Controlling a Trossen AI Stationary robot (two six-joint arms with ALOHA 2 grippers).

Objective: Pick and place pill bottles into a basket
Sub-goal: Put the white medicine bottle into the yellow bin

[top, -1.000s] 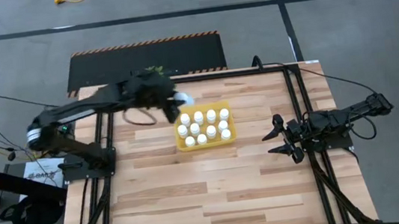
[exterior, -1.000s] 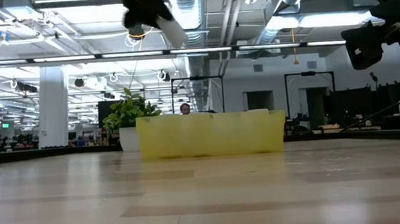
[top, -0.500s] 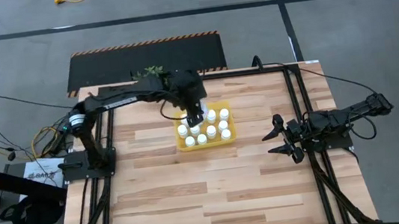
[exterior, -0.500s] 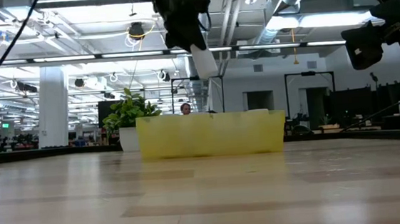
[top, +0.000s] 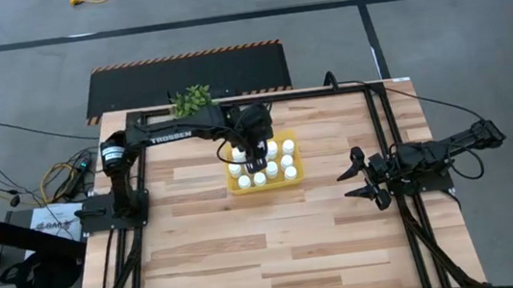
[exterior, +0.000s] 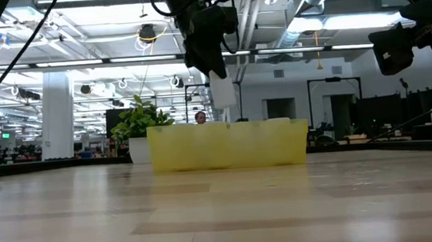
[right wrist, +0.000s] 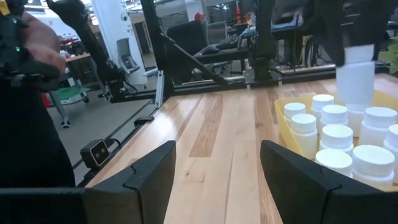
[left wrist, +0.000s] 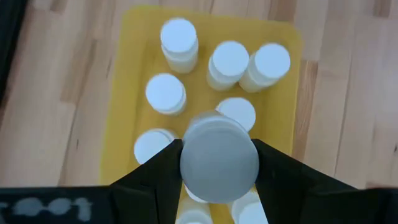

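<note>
The left arm's dark two-finger end effector [top: 256,154] hangs over the shallow rectangular bright-yellow plastic basket [top: 292,181], its fingers [left wrist: 158,171] closed partway around one small white cylindrical pill bottle [left wrist: 219,161] with a round white cap. In the low view this held pill bottle [exterior: 222,88] hangs upright with its bottom a little above the basket's [exterior: 226,153] translucent wall, not touching it. From the left wrist the held bottle sits directly over the tray's interior, where other identical white pill bottles [left wrist: 229,62] stand upright in loose rows on the yellow floor. The basket rests near the middle of the light wooden plank bench [top: 248,242], closer to its far edge. A small green leafy plant [top: 191,99] stands at the far edge of the bench, beside the left arm's reach. The right arm's end effector [top: 358,177] waits low over the right part of the bench, well apart from the basket, its two dark fingers [right wrist: 146,174] spread wide and holding nothing.
</note>
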